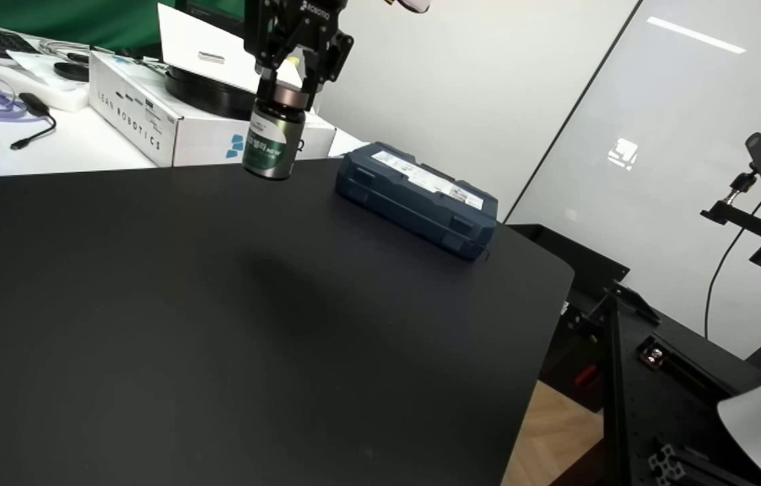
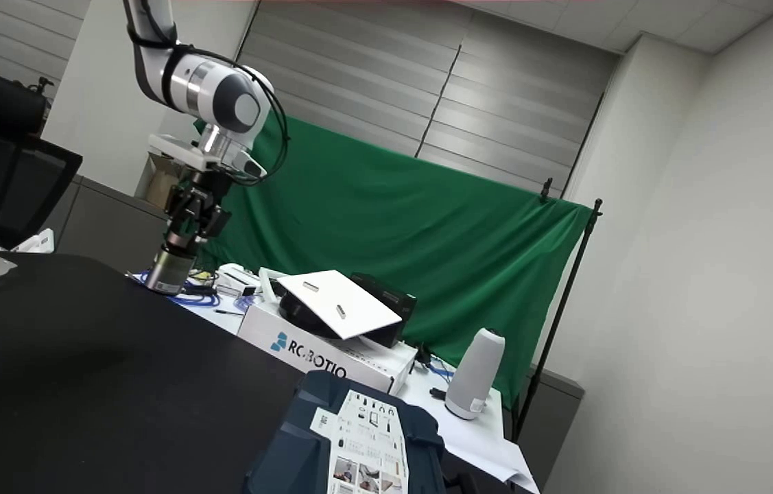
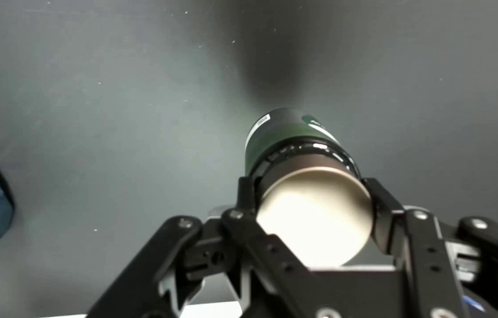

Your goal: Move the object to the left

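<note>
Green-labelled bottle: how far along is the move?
Done: the gripper is closed on the green-labelled bottle at its cap. In hand: it hangs clear of the black tabletop, apart from the shadow there. Remaining: likely lowering and release, as only the gripper holds it; far enough left, can't tell.

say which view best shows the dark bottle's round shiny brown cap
The wrist view, showing nearly the whole top of the cap despite glare. Both exterior views show mostly its side, gripped by the black end effector.
</note>
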